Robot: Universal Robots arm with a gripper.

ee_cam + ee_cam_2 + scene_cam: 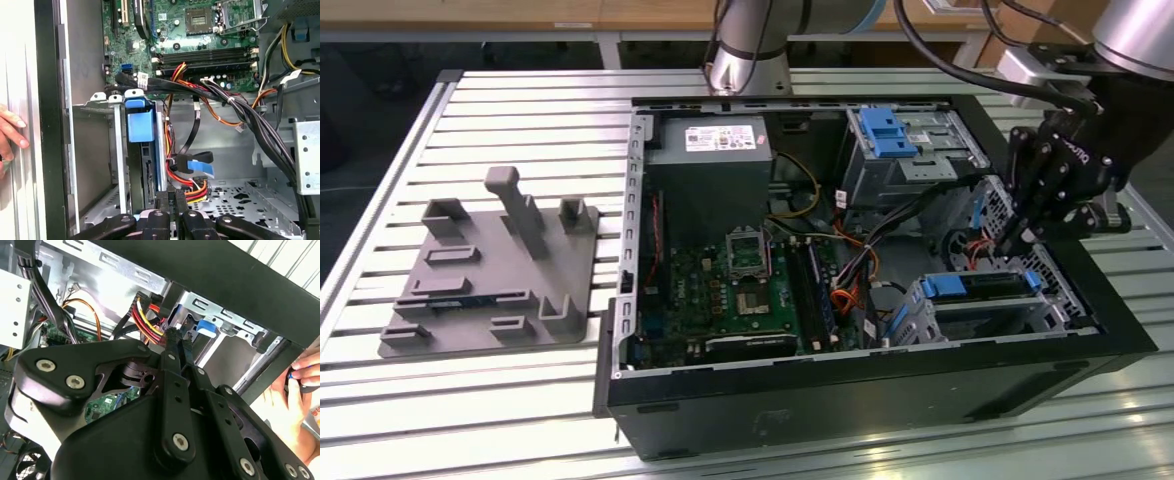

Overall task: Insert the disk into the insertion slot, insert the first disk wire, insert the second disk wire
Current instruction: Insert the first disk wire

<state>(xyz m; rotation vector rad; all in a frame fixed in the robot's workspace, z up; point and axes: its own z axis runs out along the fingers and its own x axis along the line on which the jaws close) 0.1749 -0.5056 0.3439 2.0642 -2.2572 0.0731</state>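
The disk (974, 286) sits seated in the insertion slot (1051, 312), at the corner of the open computer case (854, 390) towards the exterior view's right. Its blue carrier shows at the slot's mouth in both wrist views (140, 127) (206, 328), with the slot's sheet-metal wall (92, 150) alongside.

The hand (1017, 240) hangs inside the case, just above the slot and near the case's side wall. Its fingers (164, 200) stand together, with only a thin gap between them. The tips (172, 337) are against the end of a red, yellow and black wire bundle (196, 189) (147, 322), just beside the disk's rear edge. Whether the bundle's plug is pinched between them cannot be told.

A black cable with a blue end (197, 165) lies close above the bundle, near the same edge of the disk. Whether it is plugged in is not visible.

A person's fingers (12, 135) (307, 365) rest at the outer side of the case wall.

Elsewhere, the green motherboard (734, 290) lies in the case floor. A taller bay with a blue latch (894, 135) stands at the far side. A grey fixture (494, 270) sits on the slatted worktop (480, 400), well apart from the case.
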